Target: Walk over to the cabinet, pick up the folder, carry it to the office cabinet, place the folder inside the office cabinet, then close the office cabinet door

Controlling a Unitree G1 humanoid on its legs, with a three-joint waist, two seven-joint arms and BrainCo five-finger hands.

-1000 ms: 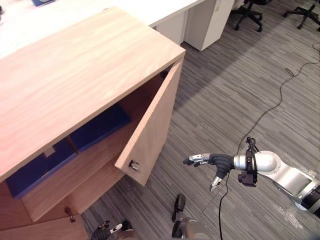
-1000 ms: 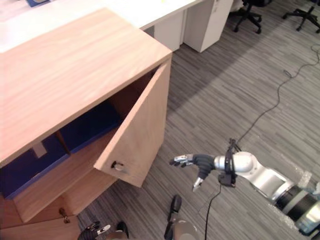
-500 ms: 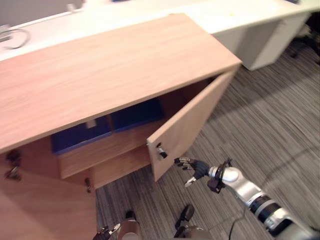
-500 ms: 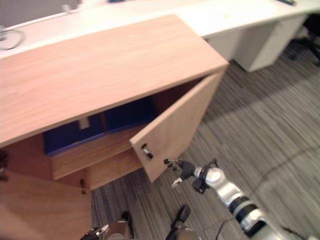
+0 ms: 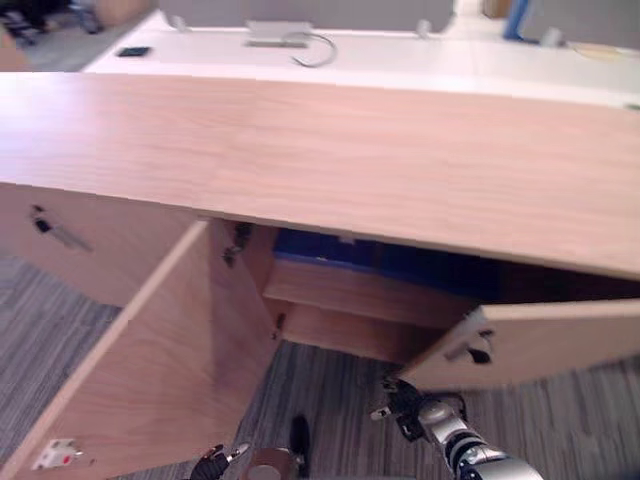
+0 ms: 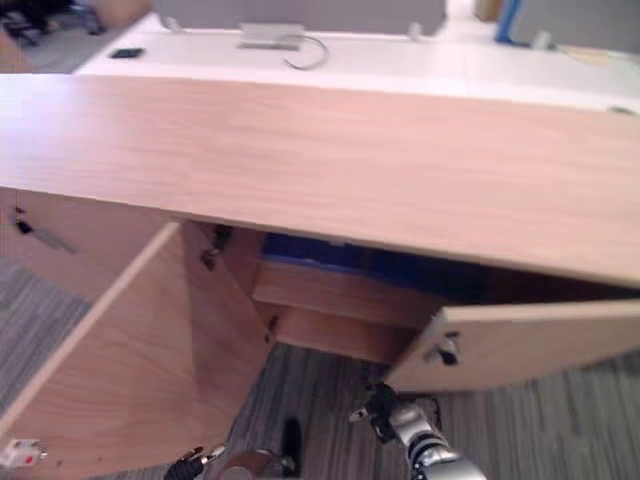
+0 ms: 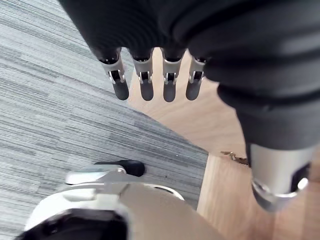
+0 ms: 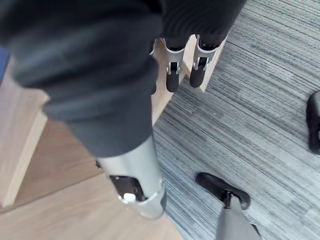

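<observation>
Left eye view: the office cabinet [image 5: 320,150] is standing with both doors open, and blue folders [image 5: 325,248] are lying on its upper shelf. The left robot hand [image 5: 215,460] is hanging low beside the left door [image 5: 150,370].

Right eye view: the right robot hand [image 6: 375,412] is hovering just beside the right door [image 6: 540,345], below its handle [image 6: 443,350].

Left wrist view: the left robot hand's fingers [image 7: 169,87] are hanging straight and empty over the carpet [image 7: 50,100].

Right wrist view: the right robot hand's fingers [image 8: 172,77] are stretching straight, gripping nothing.

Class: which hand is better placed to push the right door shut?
Right. The right hand hangs open near the free edge of the right door; the left hand sits low, nearer the left door.
</observation>
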